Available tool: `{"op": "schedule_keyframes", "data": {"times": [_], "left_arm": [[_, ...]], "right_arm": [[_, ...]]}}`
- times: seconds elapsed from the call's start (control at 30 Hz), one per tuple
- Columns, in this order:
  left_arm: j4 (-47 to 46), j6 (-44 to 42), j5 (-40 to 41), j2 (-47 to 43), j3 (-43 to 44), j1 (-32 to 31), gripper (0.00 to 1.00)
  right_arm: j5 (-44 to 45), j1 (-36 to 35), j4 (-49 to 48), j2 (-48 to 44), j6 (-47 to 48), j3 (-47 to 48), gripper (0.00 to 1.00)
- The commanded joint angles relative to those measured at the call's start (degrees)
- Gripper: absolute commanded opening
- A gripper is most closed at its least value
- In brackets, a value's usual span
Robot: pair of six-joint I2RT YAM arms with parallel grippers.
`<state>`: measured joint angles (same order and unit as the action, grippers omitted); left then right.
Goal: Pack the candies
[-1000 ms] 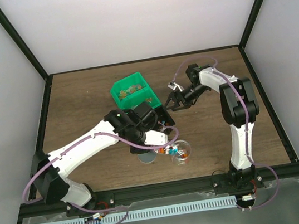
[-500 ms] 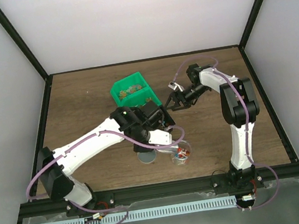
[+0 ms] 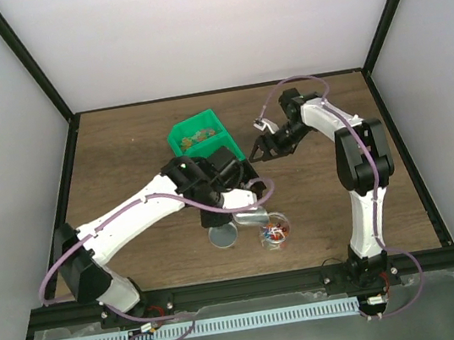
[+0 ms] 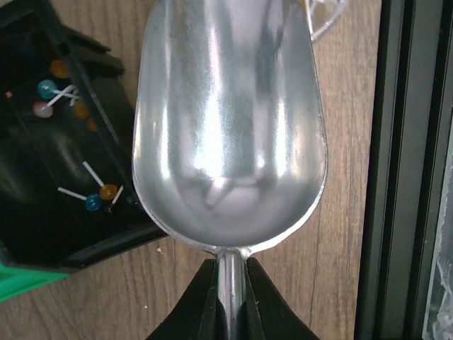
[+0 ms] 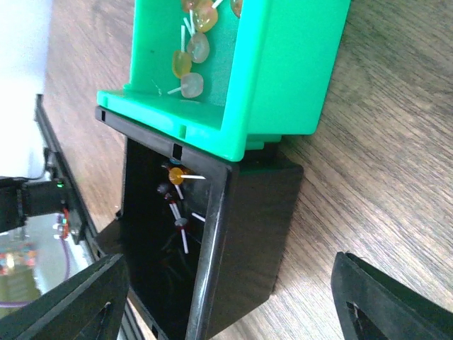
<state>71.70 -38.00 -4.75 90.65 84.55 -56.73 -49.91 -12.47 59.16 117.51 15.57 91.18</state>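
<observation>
top view, left gripper [image 3: 232,214]: clenched on the scoop [image 3: 252,216] handle, bowl poking out ahead of the jaws, well above the table [image 3: 122,151]
top view, cup [image 3: 276,233]: clear, on the table just past the scoop's tip; touching or not, I cannot tell
top view, candies [image 3: 276,232]: there they are, a red, blue and white jumble inside the cup
top view, disc [image 3: 223,237]: grey and flat, just beside the left jaws on the near side
top view, right gripper [image 3: 260,150]: jaws released and spread wide, hanging at the edge of the black bin [image 3: 240,168]
top view, green bin [image 3: 198,137]: butted against the black bin, beyond the right jaws, well apart from the cup
left wrist, left gripper [image 4: 230,265]: both fingers [image 4: 202,301] squeezing the thin scoop [image 4: 230,120] neck, grasping it firmly
left wrist, scoop: shiny bare metal fills the view straight ahead of the jaws
left wrist, black bin [image 4: 85,249]: left of the jaws, candies [image 4: 107,191] on white sticks inside
left wrist, cup [image 4: 327,14]: only a sliver of rim, far ahead and right of the jaws
right wrist, right gripper [image 5: 230,265]: fingers [image 5: 71,301] far apart, gripping nothing
right wrist, black bin [image 5: 255,234]: between and just ahead of the jaws, a few candies [image 5: 177,174] inside
right wrist, green bin [image 5: 283,71]: further ahead, touching the black bin, pale candies within
</observation>
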Motion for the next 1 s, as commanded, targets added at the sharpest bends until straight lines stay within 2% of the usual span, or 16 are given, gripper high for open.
{"op": "schedule_keyframes", "data": {"times": [0.0,0.2,0.33,0.47,0.67,0.87,0.97], "left_arm": [[-1.71,3.64,-4.09,-3.84,1.71,3.61,0.04],[-9.29,6.18,-11.08,-9.66,0.02,14.87,0.04],[-17.00,8.40,-9.07,-15.28,-4.54,17.90,0.04],[-20.79,11.79,-7.49,-18.26,-6.61,21.43,0.04],[-22.63,13.64,-6.28,-21.20,-10.22,26.81,0.04],[-22.11,13.90,-6.29,-23.32,-12.86,28.70,0.04],[-21.66,13.63,-5.99,-23.59,-13.56,29.13,0.04]], "right_arm": [[9.13,-3.69,0.09,-3.87,0.33,1.20,0.80],[15.87,-7.89,-1.41,-4.34,-1.44,1.29,0.78],[19.76,-10.77,-2.14,-3.66,-3.18,2.23,0.76],[24.46,-13.61,-3.60,-3.19,-4.73,1.96,0.71],[31.20,-17.07,-5.75,-1.76,-6.46,2.12,0.57],[31.36,-17.15,-5.86,-0.96,-7.90,1.91,0.42],[31.29,-17.08,-6.38,-1.47,-8.10,0.79,0.30]]}}
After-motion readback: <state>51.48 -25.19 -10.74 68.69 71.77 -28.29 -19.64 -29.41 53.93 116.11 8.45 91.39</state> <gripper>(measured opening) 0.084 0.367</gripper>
